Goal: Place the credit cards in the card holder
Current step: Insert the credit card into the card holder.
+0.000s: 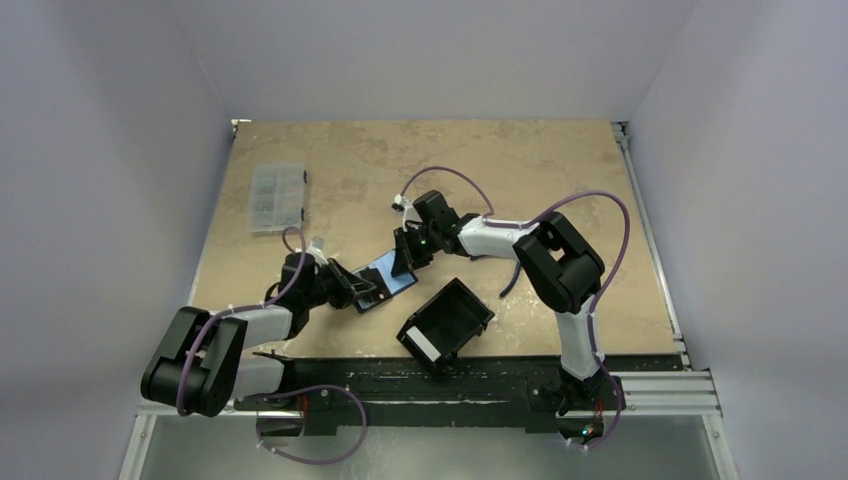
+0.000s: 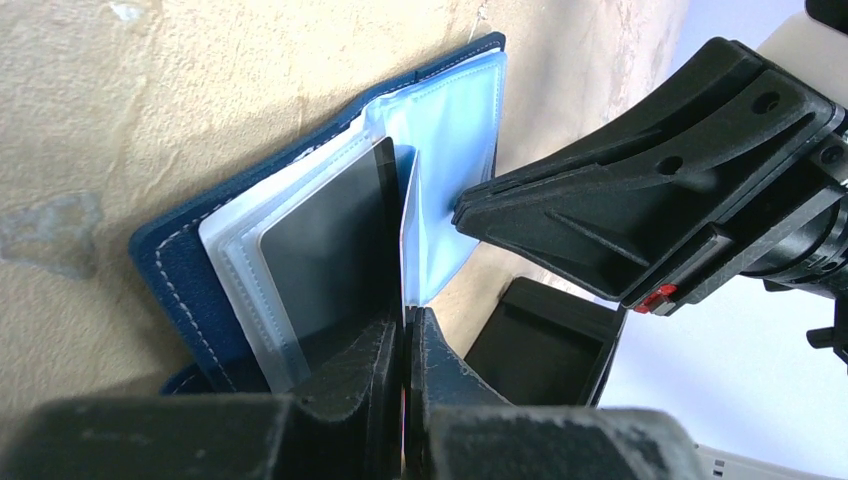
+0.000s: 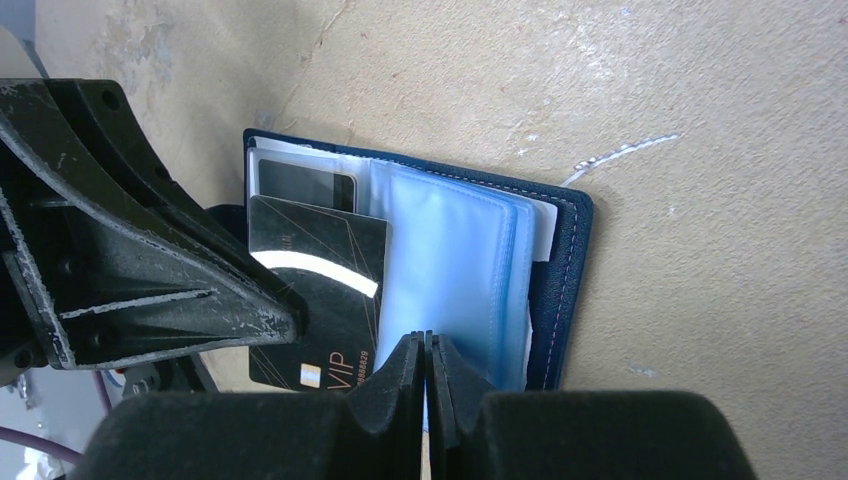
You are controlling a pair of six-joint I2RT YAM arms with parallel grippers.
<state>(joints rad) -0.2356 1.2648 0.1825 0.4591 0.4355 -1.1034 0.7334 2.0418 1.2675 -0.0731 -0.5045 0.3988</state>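
The card holder (image 1: 385,282) lies open on the table, navy cover (image 3: 562,270) down and pale blue plastic sleeves (image 3: 440,250) fanned up. My left gripper (image 1: 352,290) is shut on a black credit card (image 3: 320,290) marked VIP. The card lies over the holder's left half, on top of another card in a sleeve (image 3: 305,185). In the left wrist view the held card runs edge-on up from my left gripper (image 2: 405,325) beside the navy cover (image 2: 170,270). My right gripper (image 3: 427,345) is shut on the edge of a blue sleeve, reaching in from the far side (image 1: 408,255).
A black box-shaped tray (image 1: 447,322) with a white label stands tilted just right of the holder, near the front edge. A clear compartment box (image 1: 276,196) lies at the back left. Both grippers' fingers almost meet over the holder.
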